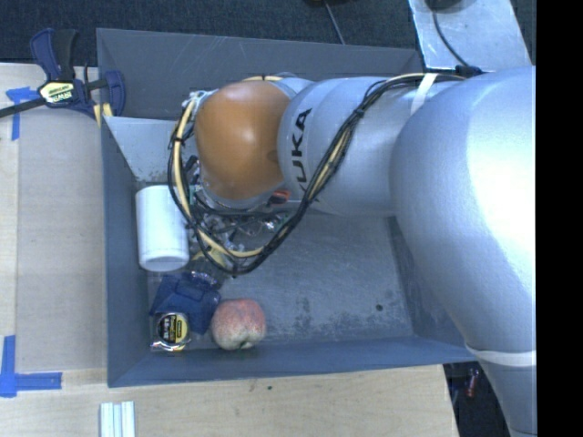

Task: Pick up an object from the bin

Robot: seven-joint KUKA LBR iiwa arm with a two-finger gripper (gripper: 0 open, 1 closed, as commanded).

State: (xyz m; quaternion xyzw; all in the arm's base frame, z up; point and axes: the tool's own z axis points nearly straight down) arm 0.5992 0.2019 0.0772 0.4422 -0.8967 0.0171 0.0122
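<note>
The gripper (pixel 230 228) is being held low inside the grey metal bin (pixel 120 271), toward the bin's left half. It is being covered from above by the round orange cover (pixel 239 139) on the wrist, and yellow and black cables (pixel 193 209) are being looped around it. How far the gripper is spread, and whether anything is being gripped in it, is being hidden by that cover and is not being made out. Just beside the gripper, on the side away from the arm (pixel 383 144), a white cylinder (pixel 161 229) is being seen lying on the bin floor, its length running alongside the left wall; whether it is being touched by the cables is not being made out. Near the gripper, on the side toward the bin's front wall, a reddish-yellow apple (pixel 239 324) is being seen resting on the floor close to that wall. Just beside the apple, farther from the arm, a small yellow and black tape measure (pixel 170 330) is being seen. A dark blue thing (pixel 187 293) is lying against it, between it and the gripper; what that blue thing is is not being made out. All four things are being kept in the left part of the bin, close to the gripper, each lying outside the cover's outline.
</note>
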